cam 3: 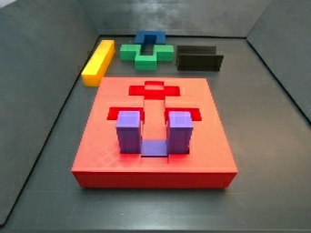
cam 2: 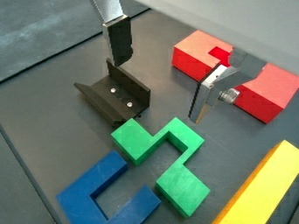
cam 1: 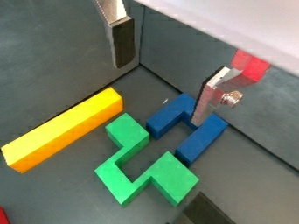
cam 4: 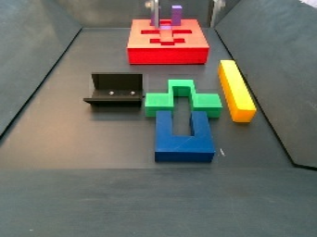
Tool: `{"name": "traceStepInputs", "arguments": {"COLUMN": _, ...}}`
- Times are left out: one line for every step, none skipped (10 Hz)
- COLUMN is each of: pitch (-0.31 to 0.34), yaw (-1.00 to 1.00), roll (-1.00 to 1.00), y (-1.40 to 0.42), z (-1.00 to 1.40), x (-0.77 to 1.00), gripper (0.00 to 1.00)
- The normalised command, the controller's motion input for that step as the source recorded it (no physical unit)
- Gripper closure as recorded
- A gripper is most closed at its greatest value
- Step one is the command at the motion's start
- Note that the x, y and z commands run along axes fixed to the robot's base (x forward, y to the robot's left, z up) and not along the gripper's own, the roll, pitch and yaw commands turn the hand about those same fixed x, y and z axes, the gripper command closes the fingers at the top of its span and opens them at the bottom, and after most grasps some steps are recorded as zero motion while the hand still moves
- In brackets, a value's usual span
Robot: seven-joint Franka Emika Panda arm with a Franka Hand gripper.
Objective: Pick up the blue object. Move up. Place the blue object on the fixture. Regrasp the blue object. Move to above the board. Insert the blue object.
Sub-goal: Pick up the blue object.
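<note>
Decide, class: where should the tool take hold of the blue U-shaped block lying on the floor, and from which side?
Probably from above, across one prong of the blue object, near its free bar end: it lies flat, and the green block sits just beyond the prong tips. The tool is open above.
</note>
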Motion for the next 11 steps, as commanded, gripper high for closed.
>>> {"name": "traceStepInputs", "arguments": {"pitch": 0.059, "yaw": 0.0, "roll": -0.01, "y": 0.7, "z": -0.22, "x": 0.85, "gripper": 0.0}}
{"name": "traceStepInputs", "arguments": {"pitch": 0.079, "yaw": 0.0, "roll": 0.0, "y": 0.72, "z": -0.32, "x": 0.81, "gripper": 0.0}}
{"name": "traceStepInputs", "arguments": {"pitch": 0.089, "yaw": -0.09, "roll": 0.0, "y": 0.73, "z": -0.39, "x": 0.72, "gripper": 0.0}}
{"name": "traceStepInputs", "arguments": {"pitch": 0.104, "yaw": -0.16, "roll": 0.0, "y": 0.69, "z": -0.41, "x": 0.66, "gripper": 0.0}}
{"name": "traceStepInputs", "arguments": {"pitch": 0.119, "yaw": -0.22, "roll": -0.01, "y": 0.53, "z": -0.39, "x": 0.75, "gripper": 0.0}}
{"name": "traceStepInputs", "arguments": {"pitch": 0.107, "yaw": -0.29, "roll": -0.02, "y": 0.25, "z": -0.38, "x": 0.84, "gripper": 0.0}}
{"name": "traceStepInputs", "arguments": {"pitch": 0.039, "yaw": -0.39, "roll": -0.16, "y": 0.13, "z": -0.37, "x": 0.66, "gripper": 0.0}}
{"name": "traceStepInputs", "arguments": {"pitch": 0.036, "yaw": -0.44, "roll": -0.09, "y": 0.0, "z": -0.46, "x": 0.71, "gripper": 0.0}}
{"name": "traceStepInputs", "arguments": {"pitch": 0.009, "yaw": -0.42, "roll": -0.11, "y": 0.0, "z": -0.46, "x": 0.67, "gripper": 0.0}}
{"name": "traceStepInputs", "arguments": {"pitch": 0.0, "yaw": -0.04, "roll": -0.2, "y": 0.21, "z": -0.44, "x": 0.37, "gripper": 0.0}}
{"name": "traceStepInputs", "arguments": {"pitch": -0.053, "yaw": 0.07, "roll": -0.17, "y": 0.13, "z": -0.42, "x": 0.08, "gripper": 0.0}}
